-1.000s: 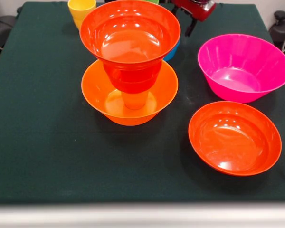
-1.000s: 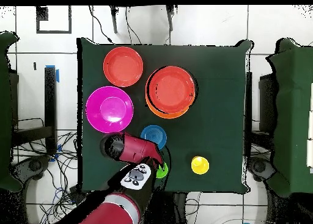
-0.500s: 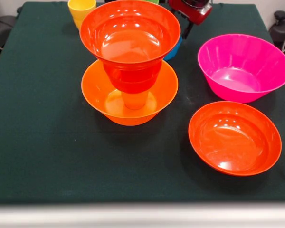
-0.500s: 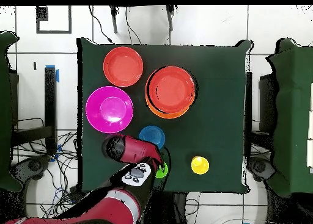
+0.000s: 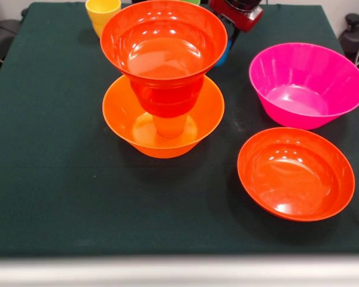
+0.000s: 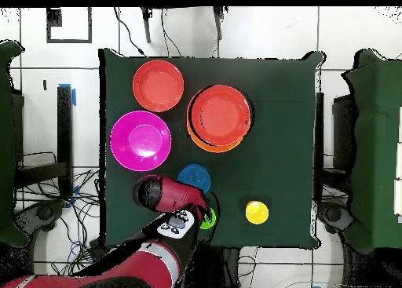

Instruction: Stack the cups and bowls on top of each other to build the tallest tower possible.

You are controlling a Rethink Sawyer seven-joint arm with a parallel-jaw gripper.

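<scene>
In the front view the tower point(image 5: 163, 78) stands a little behind the middle of the table point(image 5: 60, 197). Its base is a large orange bowl point(image 5: 125, 128); inside it an orange cup point(image 5: 170, 127) carries red-orange pieces, and a wide red-orange bowl point(image 5: 163, 39) is on the top. To the right of the tower the magenta bowl point(image 5: 307, 84) sits well apart, and a second red-orange bowl point(image 5: 295, 173) lies nearer to the camera. A yellow cup point(image 5: 102, 12) is behind the tower on the left. The gripper point(image 5: 234, 12) shows only as a red and black part at the top edge, just behind the tower on the right; I cannot tell if it is released or clenched.

In the overhead view the tower point(image 6: 220, 116) is near the centre. The small blue bowl point(image 6: 194, 176) lies below it, partly under the arm's head, and a green cup point(image 6: 208, 219) peeks out just beside the arm. The gripper point(image 6: 198, 197) is visible here too.

The tower's upper part rests on one narrow cup with a wide bowl high up, so I judge it top-heavy. If the arm lifts the blue bowl and swings close, it may touch the top rim and tip everything. A bowl placed off-centre could cause the same fall.
</scene>
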